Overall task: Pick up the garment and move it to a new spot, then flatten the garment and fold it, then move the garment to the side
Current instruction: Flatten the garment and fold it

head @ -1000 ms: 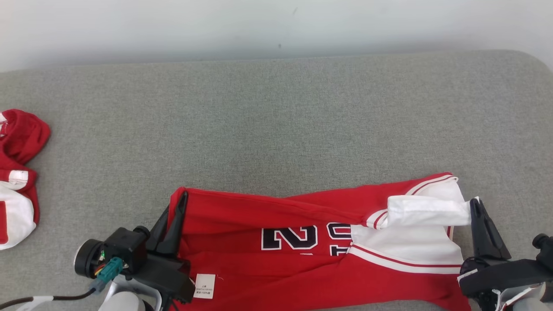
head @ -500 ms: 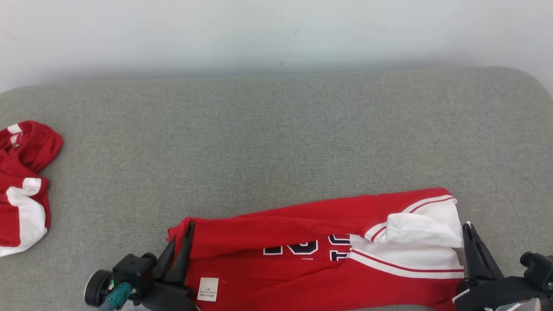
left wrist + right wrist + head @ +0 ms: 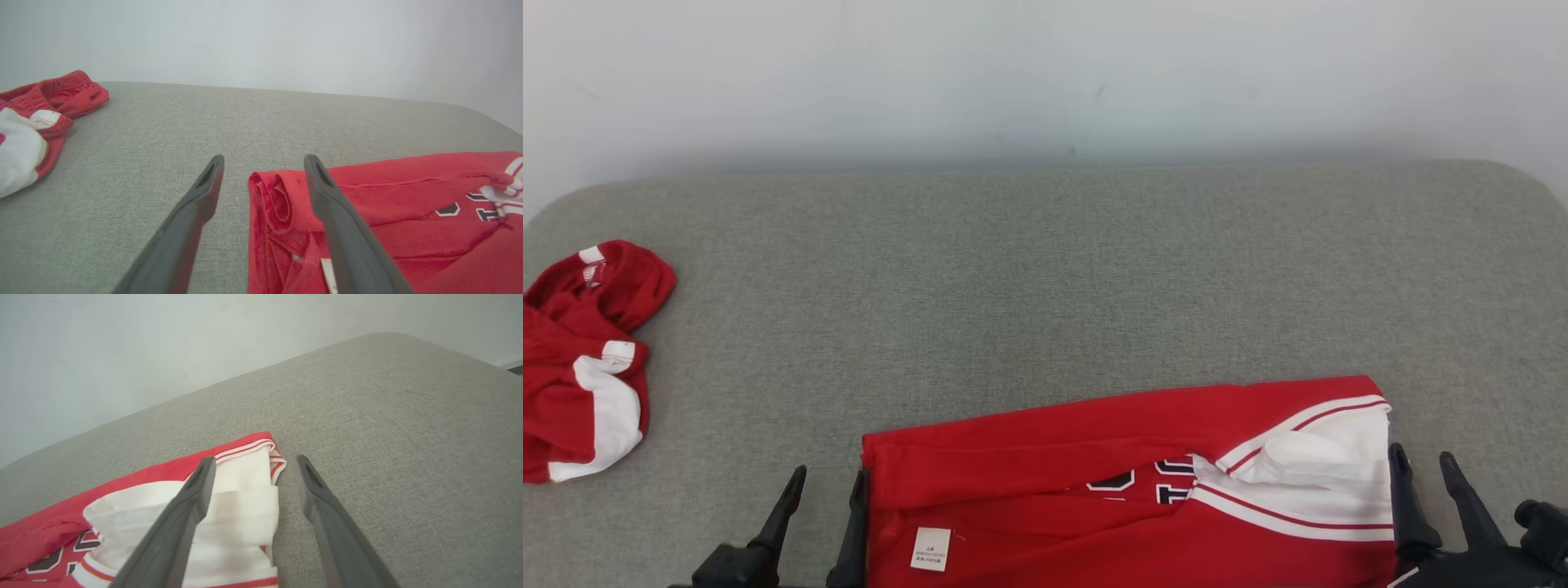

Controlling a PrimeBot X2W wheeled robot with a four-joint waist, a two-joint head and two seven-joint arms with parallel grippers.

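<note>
— Lying folded along the grey pad's (image 3: pixel 1045 269) near edge, has the garment (image 3: pixel 1029 465) been let go?
— Yes. The left gripper (image 3: pixel 830 475) and right gripper (image 3: pixel 1421 454), clamped a second ago, now gape at that edge. This fold looks laid.

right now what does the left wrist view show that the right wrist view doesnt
Left wrist view: the left claw, open at the rolled edge of the red jersey, its white label, and a second red-and-white garment lying apart.
Right wrist view: the right claw, open beside the jersey's white striped end, plus a rounded corner of the grey cushion.
Shared: the jersey, the cushion, the pale wall.
</note>
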